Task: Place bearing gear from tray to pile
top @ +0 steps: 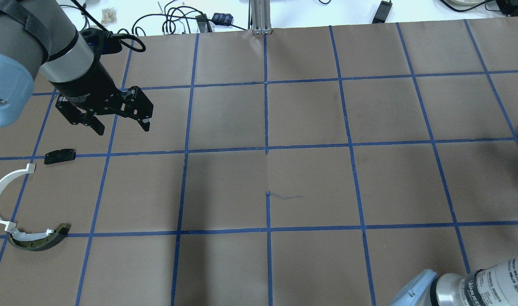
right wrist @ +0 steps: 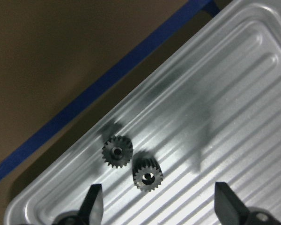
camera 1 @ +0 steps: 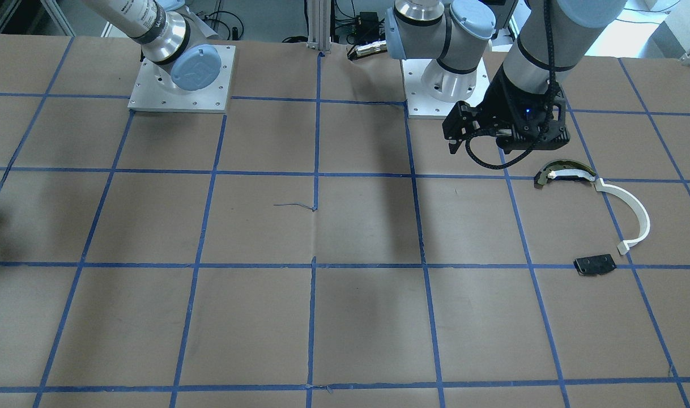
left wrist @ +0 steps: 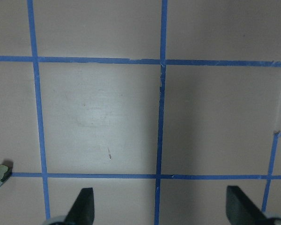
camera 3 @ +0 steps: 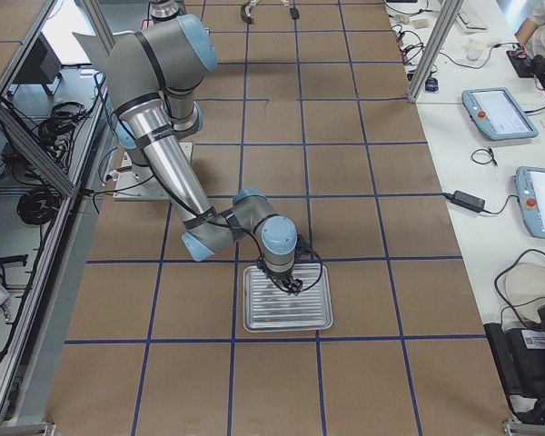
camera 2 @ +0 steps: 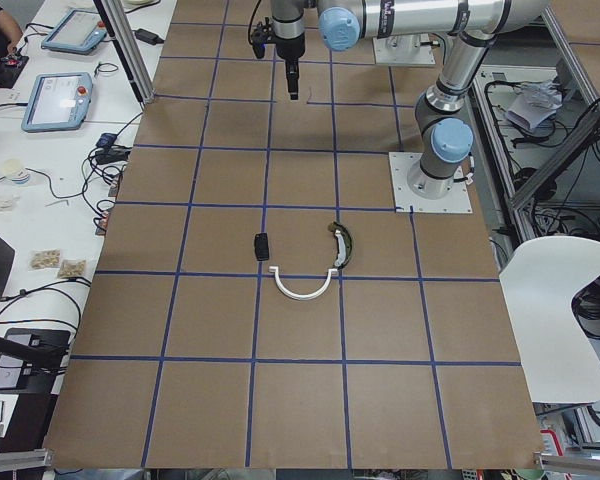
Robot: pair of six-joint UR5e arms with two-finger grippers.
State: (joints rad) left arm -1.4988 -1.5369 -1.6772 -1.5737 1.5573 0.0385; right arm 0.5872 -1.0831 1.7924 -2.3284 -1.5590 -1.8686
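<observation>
Hovering unclenched, the right gripper (right wrist: 158,206) is held over two gears (right wrist: 117,151) in the tray (right wrist: 234,93); none is seen at the pile (top: 38,243).

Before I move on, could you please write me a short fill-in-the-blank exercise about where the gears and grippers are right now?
1. The ribbed metal tray holds ___ small black gears.
2. The right gripper hovers over the tray with its jaws ___.
3. The left gripper is open above the table and holds ___.

Missing words: two; open; nothing.
</observation>
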